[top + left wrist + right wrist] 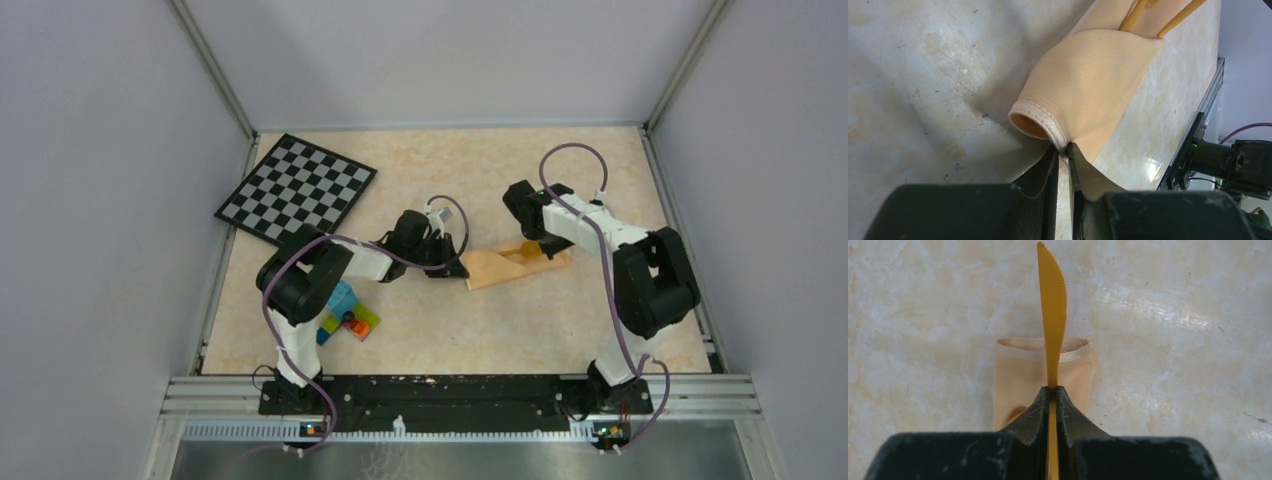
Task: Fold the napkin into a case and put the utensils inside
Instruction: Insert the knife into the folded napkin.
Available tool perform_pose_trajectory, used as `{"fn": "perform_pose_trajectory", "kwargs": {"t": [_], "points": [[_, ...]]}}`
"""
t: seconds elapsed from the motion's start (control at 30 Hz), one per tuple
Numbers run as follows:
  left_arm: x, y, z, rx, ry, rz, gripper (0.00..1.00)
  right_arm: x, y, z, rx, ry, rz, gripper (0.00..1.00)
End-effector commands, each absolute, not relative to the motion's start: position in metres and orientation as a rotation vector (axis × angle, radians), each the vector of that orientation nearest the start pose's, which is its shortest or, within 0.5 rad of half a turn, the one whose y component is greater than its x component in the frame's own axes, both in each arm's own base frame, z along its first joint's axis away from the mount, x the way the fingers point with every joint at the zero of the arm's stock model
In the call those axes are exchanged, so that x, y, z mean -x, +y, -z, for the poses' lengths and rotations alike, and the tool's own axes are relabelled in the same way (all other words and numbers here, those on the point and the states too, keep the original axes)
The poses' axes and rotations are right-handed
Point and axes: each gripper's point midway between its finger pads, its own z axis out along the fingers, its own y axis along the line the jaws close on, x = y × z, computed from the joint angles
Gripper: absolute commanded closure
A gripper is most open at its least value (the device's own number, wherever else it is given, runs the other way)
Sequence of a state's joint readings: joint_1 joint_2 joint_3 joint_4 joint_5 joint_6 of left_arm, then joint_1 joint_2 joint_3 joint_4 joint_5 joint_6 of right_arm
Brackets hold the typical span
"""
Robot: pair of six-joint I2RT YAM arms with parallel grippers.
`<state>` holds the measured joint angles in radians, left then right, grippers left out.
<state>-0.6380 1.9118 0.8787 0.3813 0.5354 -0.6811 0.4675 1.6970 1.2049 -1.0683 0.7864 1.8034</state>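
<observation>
Here, left end effector (1063, 151) pinches the case (1093, 85) — right end effector (1053, 391) clamps the knife (1052, 295).

One tabletop (560, 330): beige, marbled stone pattern, glossy, with fine scuffs and dark specks in the wrist views.
Three plain pale grey panels: back wall (440, 50), left wall (90, 200), right wall (770, 150).
Two aluminium corner posts, left post (213, 70) and right post (686, 65).
Near edge: ribbed aluminium rail (710, 395) and black plate (450, 395); grey metal sheet (450, 460) below.
Light: even, diffuse, with soft glare patches on the tabletop.
</observation>
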Motion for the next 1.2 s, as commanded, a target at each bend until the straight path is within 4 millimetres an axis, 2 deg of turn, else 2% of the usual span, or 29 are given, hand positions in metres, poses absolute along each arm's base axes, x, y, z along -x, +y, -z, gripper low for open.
{"fn": "perform_pose_trajectory", "kwargs": {"t": [0.0,0.37,0.57,0.73,1.0,1.17], "points": [[-0.276,-0.349,-0.038,-0.325,2.406,1.276,0.83,-0.327,0.068,-0.089,-1.472,1.883,0.397,1.0],[-0.274,-0.349,-0.037,-0.317,2.402,1.289,0.84,-0.325,0.08,-0.079,-1.505,1.927,0.363,1.0],[-0.275,-0.349,-0.037,-0.315,2.403,1.288,0.85,-0.319,0.105,-0.064,-1.605,2.017,0.239,1.0],[-0.273,-0.347,-0.036,-0.313,2.402,1.288,0.85,-0.318,0.119,-0.065,-1.64,2.048,0.178,1.0],[-0.275,-0.35,-0.039,-0.309,2.393,1.302,0.85,-0.31,0.144,-0.056,-1.684,2.131,0.112,1.0],[-0.274,-0.35,-0.038,-0.306,2.397,1.301,0.86,-0.301,0.153,-0.051,-1.716,2.159,0.085,1.0]]}}
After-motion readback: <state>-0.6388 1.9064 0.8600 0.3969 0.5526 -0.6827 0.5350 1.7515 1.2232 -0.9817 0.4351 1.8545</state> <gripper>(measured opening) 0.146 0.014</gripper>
